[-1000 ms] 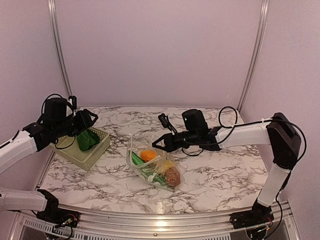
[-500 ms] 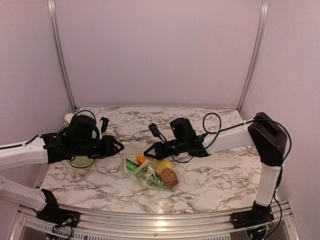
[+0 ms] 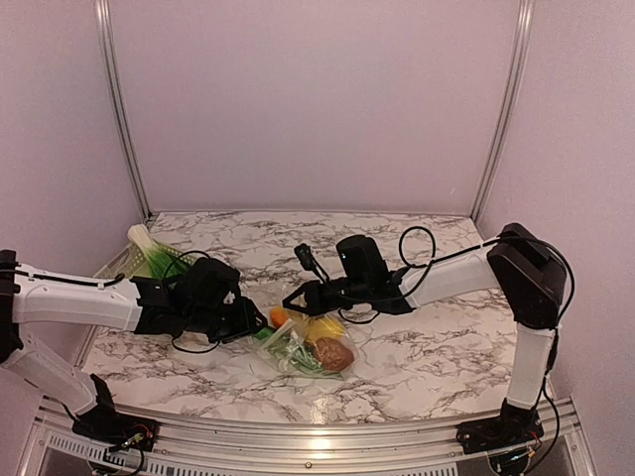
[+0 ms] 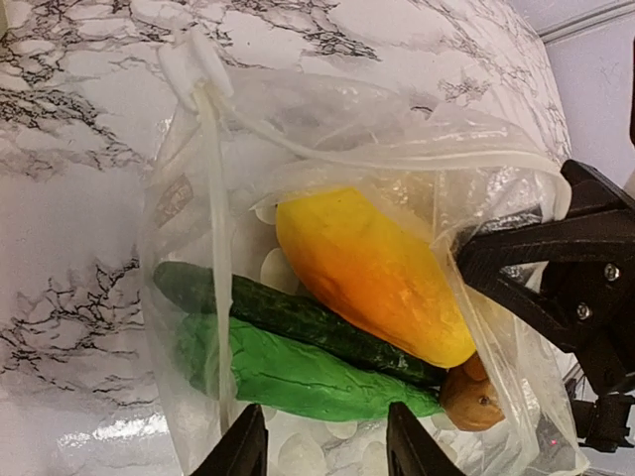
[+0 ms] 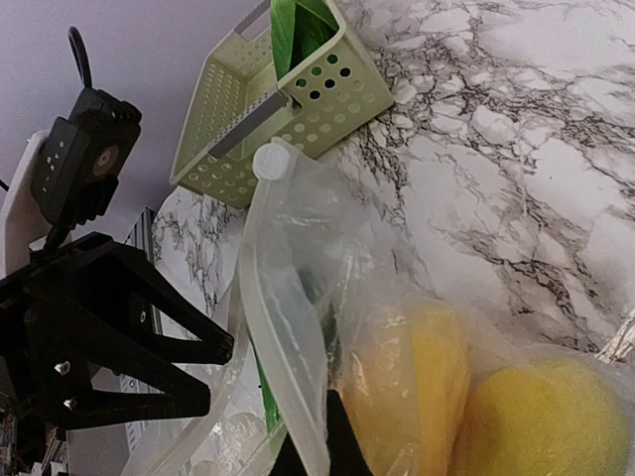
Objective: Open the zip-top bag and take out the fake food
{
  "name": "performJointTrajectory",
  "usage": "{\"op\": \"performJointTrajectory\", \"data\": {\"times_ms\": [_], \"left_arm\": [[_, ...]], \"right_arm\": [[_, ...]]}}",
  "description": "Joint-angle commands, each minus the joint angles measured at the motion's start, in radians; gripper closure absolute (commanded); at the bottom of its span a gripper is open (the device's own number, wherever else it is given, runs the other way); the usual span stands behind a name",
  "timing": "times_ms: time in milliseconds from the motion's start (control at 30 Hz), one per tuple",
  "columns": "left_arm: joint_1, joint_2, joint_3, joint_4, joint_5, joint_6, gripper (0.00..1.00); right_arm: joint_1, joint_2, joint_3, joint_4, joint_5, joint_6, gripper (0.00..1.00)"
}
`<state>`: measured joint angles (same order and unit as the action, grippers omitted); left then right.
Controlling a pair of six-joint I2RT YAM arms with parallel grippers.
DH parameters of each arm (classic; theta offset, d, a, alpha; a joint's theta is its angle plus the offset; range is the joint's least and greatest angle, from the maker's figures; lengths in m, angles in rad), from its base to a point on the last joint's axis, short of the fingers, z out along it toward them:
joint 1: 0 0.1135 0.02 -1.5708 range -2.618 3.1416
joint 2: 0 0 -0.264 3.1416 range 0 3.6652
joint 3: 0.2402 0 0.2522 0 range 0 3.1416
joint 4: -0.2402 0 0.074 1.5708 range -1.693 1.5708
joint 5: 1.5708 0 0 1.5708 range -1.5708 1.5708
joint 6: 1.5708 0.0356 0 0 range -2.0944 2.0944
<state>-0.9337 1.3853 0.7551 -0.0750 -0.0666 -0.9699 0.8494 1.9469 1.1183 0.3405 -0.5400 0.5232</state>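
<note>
The zip-top bag (image 3: 303, 347) lies near the front middle of the marble tabletop (image 3: 437, 347), its mouth turned left. The fake food (image 4: 367, 278) is inside, including a cucumber (image 4: 298, 319), lemons (image 5: 541, 426) and a brown lump (image 3: 337, 353). The left gripper (image 4: 322, 451) sits at the mouth, jaws apart, with nothing visibly clasped. Just behind, the right gripper (image 3: 293, 299) is clenched on the bag's rim. At the far left stands a green basket (image 5: 332, 94).
</note>
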Motion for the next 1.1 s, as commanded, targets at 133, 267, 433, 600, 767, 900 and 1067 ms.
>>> {"op": "performJointTrajectory", "data": {"times_ms": [133, 267, 433, 600, 767, 900, 1067], "left_arm": [[-0.002, 0.132, 0.043, -0.056, -0.100, -0.121, 0.48], [-0.002, 0.189, 0.080, -0.084, -0.147, -0.152, 0.44], [0.000, 0.288, 0.168, -0.154, -0.182, -0.188, 0.41], [0.000, 0.391, 0.245, -0.195, -0.186, -0.194, 0.42], [0.003, 0.422, 0.255, -0.176, -0.173, -0.194, 0.53], [-0.004, 0.353, 0.252, -0.122, -0.195, -0.137, 0.70], [-0.004, 0.256, 0.229, -0.086, -0.232, -0.102, 0.84]], "right_arm": [[0.015, 0.020, -0.005, 0.031, 0.007, 0.007, 1.00], [0.022, 0.030, -0.005, 0.039, 0.001, 0.012, 1.00], [0.023, 0.037, -0.010, 0.036, 0.011, 0.018, 1.00], [0.023, 0.041, -0.012, 0.030, 0.016, 0.014, 1.00], [0.023, 0.041, -0.015, 0.014, 0.033, 0.001, 1.00], [0.016, 0.038, -0.029, 0.019, 0.037, 0.006, 1.00], [0.004, 0.024, -0.045, 0.035, 0.047, 0.018, 1.00]]}}
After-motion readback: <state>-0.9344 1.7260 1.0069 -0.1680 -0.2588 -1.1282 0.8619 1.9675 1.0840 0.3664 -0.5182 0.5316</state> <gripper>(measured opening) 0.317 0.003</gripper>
